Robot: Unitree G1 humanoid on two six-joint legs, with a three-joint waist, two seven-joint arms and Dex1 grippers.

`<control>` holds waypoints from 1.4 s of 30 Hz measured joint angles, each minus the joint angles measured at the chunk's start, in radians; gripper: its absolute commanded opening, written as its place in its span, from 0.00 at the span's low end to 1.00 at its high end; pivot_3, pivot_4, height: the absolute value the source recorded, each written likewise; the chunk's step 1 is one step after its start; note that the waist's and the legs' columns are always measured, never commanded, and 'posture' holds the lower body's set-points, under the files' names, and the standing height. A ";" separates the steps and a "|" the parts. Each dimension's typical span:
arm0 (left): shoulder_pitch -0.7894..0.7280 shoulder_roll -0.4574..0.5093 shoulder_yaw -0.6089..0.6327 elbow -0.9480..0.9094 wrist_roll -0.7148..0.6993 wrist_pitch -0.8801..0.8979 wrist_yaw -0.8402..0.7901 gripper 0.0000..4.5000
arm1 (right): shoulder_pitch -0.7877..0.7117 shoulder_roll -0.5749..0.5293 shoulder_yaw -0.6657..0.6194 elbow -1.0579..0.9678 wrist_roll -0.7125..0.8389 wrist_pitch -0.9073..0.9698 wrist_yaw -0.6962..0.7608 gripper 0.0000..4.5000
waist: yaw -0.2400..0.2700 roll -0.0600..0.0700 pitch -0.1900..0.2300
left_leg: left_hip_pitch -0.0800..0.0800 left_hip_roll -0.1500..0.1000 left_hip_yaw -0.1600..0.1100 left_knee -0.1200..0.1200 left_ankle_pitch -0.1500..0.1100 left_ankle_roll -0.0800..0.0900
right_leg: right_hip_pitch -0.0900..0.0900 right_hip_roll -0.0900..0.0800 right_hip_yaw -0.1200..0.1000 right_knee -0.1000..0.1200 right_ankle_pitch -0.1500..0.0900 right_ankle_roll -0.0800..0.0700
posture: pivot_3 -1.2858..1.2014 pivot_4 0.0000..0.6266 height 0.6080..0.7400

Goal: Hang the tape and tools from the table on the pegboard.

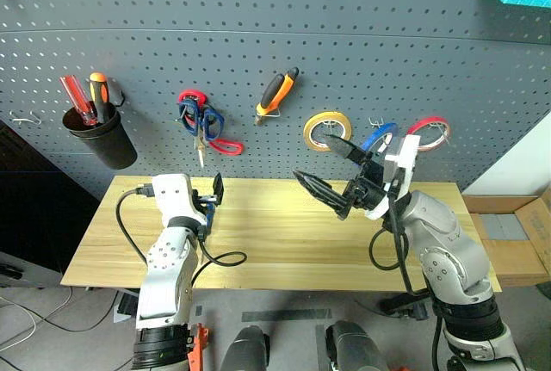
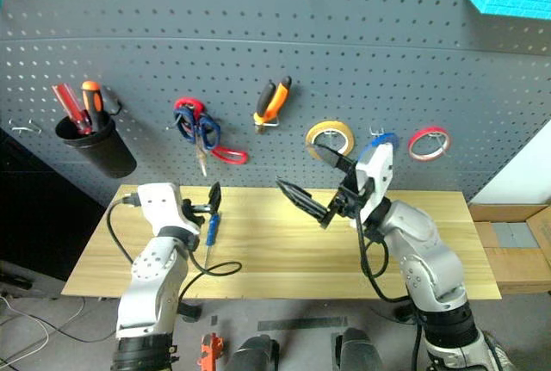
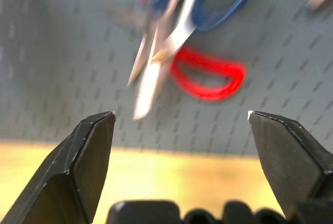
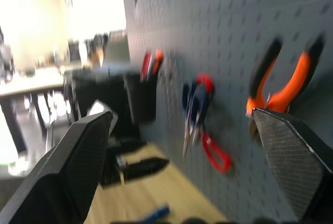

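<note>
On the table (image 2: 284,255), nearest the robot, the left gripper (image 2: 214,201) hangs low over the wood toward the left end, its two black fingers spread apart with nothing between them. Just below it the slim blue-handled screwdriver (image 2: 210,228) lies on the tabletop, beside the gripper and not gripped. Further along the table, toward its middle and well above the surface, the right gripper (image 2: 312,180) points toward the left side with its jaws released and wide, empty too.

Behind the table rises the pegboard (image 2: 258,35). Above the table's left end a black cup (image 2: 99,149) hangs on the board with red and orange screwdrivers (image 2: 79,104) standing in it. Above the left gripper, the dark blue-handled scissors (image 2: 203,137) hang blades down, crossed with a pair of red-handled scissors (image 2: 225,154). Next along, above the table's middle, the pliers (image 2: 271,100) with orange-and-black handles hang tilted. Over the table's right half sit three rolls in a row: a yellow tape roll (image 2: 330,139), then the blue tape (image 1: 379,137) partly hidden behind the right arm, then a red tape roll (image 2: 429,143).
</note>
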State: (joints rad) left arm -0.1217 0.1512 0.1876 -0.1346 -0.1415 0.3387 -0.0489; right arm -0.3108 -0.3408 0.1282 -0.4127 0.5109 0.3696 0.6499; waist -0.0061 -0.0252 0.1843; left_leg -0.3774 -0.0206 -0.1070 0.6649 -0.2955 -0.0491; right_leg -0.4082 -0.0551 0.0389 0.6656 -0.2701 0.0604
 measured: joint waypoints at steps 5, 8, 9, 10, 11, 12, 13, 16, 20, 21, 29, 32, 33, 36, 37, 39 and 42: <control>0.028 0.035 0.014 0.016 0.005 0.137 0.015 0.99 | 0.005 -0.073 0.093 0.018 -0.111 0.036 0.011 1.00 | -0.004 0.001 0.003 | 0.003 0.000 0.000 -0.001 0.000 0.000 | 0.002 0.000 0.000 0.000 0.000 0.000 | 0.53 0.36 1.00; -0.021 0.131 0.049 0.089 -0.002 0.174 -0.022 0.99 | -0.039 -0.074 0.152 0.038 -0.172 0.067 0.011 1.00 | -0.010 0.001 0.011 | 0.005 0.000 -0.001 -0.001 0.000 0.000 | 0.003 0.001 0.000 0.002 0.000 0.000 | 0.53 0.39 1.00; -0.045 0.161 0.064 0.115 -0.007 0.184 -0.036 0.99 | -0.058 -0.068 0.169 0.043 -0.183 0.071 0.010 1.00 | -0.012 0.001 0.015 | 0.006 0.000 -0.001 -0.001 0.000 0.000 | 0.004 0.001 0.000 0.003 0.000 0.000 | 0.53 0.40 1.00; -0.070 0.188 0.078 0.141 -0.013 0.189 -0.053 0.99 | -0.076 -0.056 0.179 0.046 -0.193 0.075 0.009 1.00 | -0.015 0.001 0.019 | 0.007 0.000 -0.001 -0.001 0.000 0.000 | 0.004 0.001 0.000 0.004 0.000 0.000 | 0.53 0.41 1.00; -0.088 0.207 0.087 0.161 -0.015 0.192 -0.065 0.99 | -0.093 -0.041 0.187 0.049 -0.201 0.078 0.007 1.00 | -0.016 0.000 0.023 | 0.008 0.000 -0.001 -0.001 0.000 0.000 | 0.004 0.000 0.000 0.004 0.000 0.000 | 0.53 0.43 1.00; -0.104 0.226 0.088 0.187 -0.015 0.192 -0.076 0.99 | -0.111 -0.027 0.195 0.053 -0.208 0.080 0.006 1.00 | -0.017 0.000 0.028 | 0.008 -0.001 -0.002 -0.001 0.000 0.000 | 0.005 0.000 0.001 0.005 0.000 0.000 | 0.53 0.44 1.00; -0.115 0.238 0.088 0.209 -0.014 0.193 -0.085 0.99 | -0.125 -0.017 0.202 0.056 -0.214 0.082 0.003 1.00 | -0.017 0.001 0.032 | 0.008 -0.001 -0.002 -0.001 0.000 0.000 | 0.004 0.000 0.001 0.005 0.000 0.000 | 0.53 0.45 1.00; -0.140 0.258 0.079 0.273 -0.019 0.225 -0.138 0.99 | -0.155 0.023 0.208 0.076 -0.217 0.101 -0.006 1.00 | -0.021 -0.001 0.049 | 0.009 0.000 -0.003 -0.001 0.000 0.000 | 0.003 0.000 0.002 0.007 0.000 0.000 | 0.53 0.48 1.00; -0.149 0.258 0.040 0.314 -0.040 0.256 -0.215 0.99 | -0.173 0.041 0.207 0.087 -0.217 0.122 -0.015 1.00 | -0.023 -0.002 0.074 | 0.007 0.000 -0.004 -0.002 0.000 0.000 | 0.001 -0.001 0.002 0.007 0.000 0.000 | 0.52 0.53 1.00; -0.151 0.258 0.033 0.320 -0.040 0.260 -0.225 0.99 | -0.173 0.042 0.207 0.087 -0.217 0.125 -0.016 1.00 | -0.024 -0.003 0.078 | 0.006 0.000 -0.004 -0.002 0.000 0.000 | 0.000 -0.001 0.002 0.007 0.000 0.000 | 0.52 0.54 1.00; -0.189 0.259 -0.009 0.343 -0.004 0.256 -0.220 0.99 | -0.145 0.043 0.206 0.079 -0.214 0.172 -0.021 1.00 | -0.026 -0.004 0.107 | -0.008 0.000 -0.003 0.000 0.000 0.000 | -0.014 -0.002 0.002 0.010 0.000 -0.001 | 0.52 0.58 1.00; -0.205 0.261 -0.030 0.359 0.014 0.244 -0.222 0.99 | -0.141 0.048 0.201 0.062 -0.212 0.194 -0.025 1.00 | -0.026 -0.005 0.118 | -0.008 0.000 -0.003 0.000 0.000 0.000 | -0.014 -0.002 0.002 0.009 0.000 -0.001 | 0.52 0.59 1.00; -0.211 0.261 -0.040 0.371 0.022 0.242 -0.223 0.99 | -0.140 0.052 0.198 0.058 -0.212 0.202 -0.029 1.00 | -0.026 -0.005 0.121 | -0.008 0.000 -0.003 0.000 0.000 0.000 | -0.014 -0.002 0.002 0.009 0.000 -0.001 | 0.52 0.59 1.00; -0.234 0.261 -0.068 0.407 0.040 0.242 -0.223 0.99 | -0.140 0.061 0.190 0.052 -0.209 0.216 -0.039 1.00 | -0.026 -0.005 0.129 | -0.008 0.000 -0.003 0.000 0.000 0.000 | -0.014 -0.002 0.002 0.009 0.000 -0.001 | 0.52 0.60 1.00; -0.242 0.261 -0.071 0.419 0.047 0.242 -0.221 0.99 | -0.140 0.065 0.187 0.052 -0.207 0.219 -0.040 1.00 | -0.026 -0.005 0.130 | -0.008 0.000 -0.003 0.000 0.000 0.000 | -0.014 -0.002 0.002 0.009 0.000 -0.001 | 0.52 0.59 1.00; -0.251 0.261 -0.076 0.425 0.054 0.243 -0.219 0.99 | -0.140 0.068 0.185 0.052 -0.204 0.226 -0.041 1.00 | -0.026 -0.005 0.133 | -0.009 0.000 -0.002 -0.001 0.000 0.000 | -0.015 -0.002 0.002 0.009 0.000 -0.001 | 0.52 0.59 1.00; -0.265 0.261 -0.081 0.428 0.067 0.244 -0.215 0.99 | -0.140 0.076 0.169 0.052 -0.198 0.240 -0.045 1.00 | -0.026 -0.005 0.137 | -0.009 0.000 -0.002 -0.001 0.000 0.000 | -0.015 -0.002 0.002 0.009 0.000 -0.001 | 0.52 0.59 1.00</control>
State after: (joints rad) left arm -0.3865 0.4127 0.1063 0.2931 -0.0749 0.5831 -0.2642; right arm -0.4512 -0.2650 0.2970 -0.3609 0.3134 0.6097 0.6046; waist -0.0321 -0.0307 0.3214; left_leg -0.3863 -0.0207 -0.1094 0.6641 -0.2955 -0.0489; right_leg -0.4231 -0.0574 0.0409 0.6742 -0.2705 0.0598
